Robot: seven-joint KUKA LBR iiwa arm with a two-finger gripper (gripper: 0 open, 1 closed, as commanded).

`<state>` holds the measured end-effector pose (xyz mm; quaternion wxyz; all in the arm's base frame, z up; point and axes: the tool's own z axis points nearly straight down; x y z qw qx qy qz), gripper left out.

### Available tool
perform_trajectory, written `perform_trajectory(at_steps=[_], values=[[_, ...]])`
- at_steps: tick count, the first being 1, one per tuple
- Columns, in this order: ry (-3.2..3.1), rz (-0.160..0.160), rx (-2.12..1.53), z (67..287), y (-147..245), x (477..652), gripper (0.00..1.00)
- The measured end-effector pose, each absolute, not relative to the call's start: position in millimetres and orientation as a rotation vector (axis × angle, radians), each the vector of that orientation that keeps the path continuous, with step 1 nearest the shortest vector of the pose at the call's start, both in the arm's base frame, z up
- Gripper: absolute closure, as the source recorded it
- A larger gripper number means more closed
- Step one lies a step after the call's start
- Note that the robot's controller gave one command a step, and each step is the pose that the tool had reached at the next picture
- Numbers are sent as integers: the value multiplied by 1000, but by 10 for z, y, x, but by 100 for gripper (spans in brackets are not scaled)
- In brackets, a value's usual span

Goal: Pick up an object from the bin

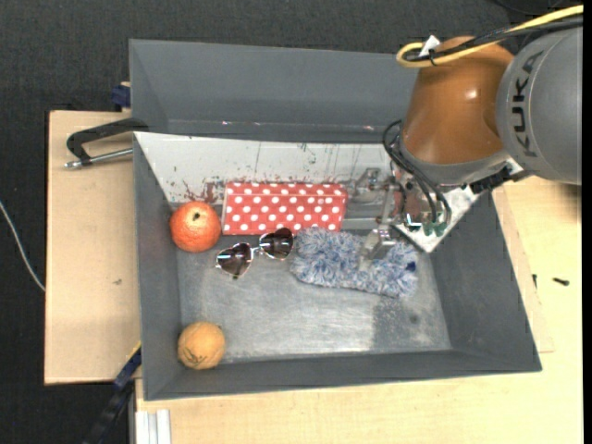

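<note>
Front-left corner of the grey metal bin (481,276): one small round orange-brown ball with a dull skin (201,344), sitting against the near wall and close to the left wall. It stands well apart from the other items. Bare floor runs to its right along the near wall.

Mid-floor, further in: a pair of sunglasses with mirrored lenses and a thin frame (254,252), lying flat and angled, one lens lower-left, the other upper-right. The upper-right lens is just beside the left end of a shaggy blue-and-white cloth piece (347,265); whether they touch cannot be judged. The cloth piece lies flat on the floor, elongated left to right, right of the bin's centre.

Left of the sunglasses and slightly further back: a round red-orange fruit, apple-like, with a pale patch on top (195,227). It is near the left wall and apart from the sunglasses.

Behind these, toward the far wall: a flat rectangular box, red with white polka dots (285,207), long side running left to right. Its left end is near the fruit. Its near edge is just behind the sunglasses and the left end of the cloth piece.

Back-right: the gripper (382,237) comes down from the arm's glossy orange wrist cover (453,100), just beside the right end of the dotted box. Its tip is at the far edge of the blue-and-white cloth piece, over the cloth's right half. Open or closed: cannot tell, as the tip merges with cables and the shaggy pile.
</note>
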<state>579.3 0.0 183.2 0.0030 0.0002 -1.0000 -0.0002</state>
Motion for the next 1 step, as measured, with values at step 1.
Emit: perform_trajectory(at_steps=[1], values=[[-3154, -2, 6, 1785, -10, 5810, 0]])
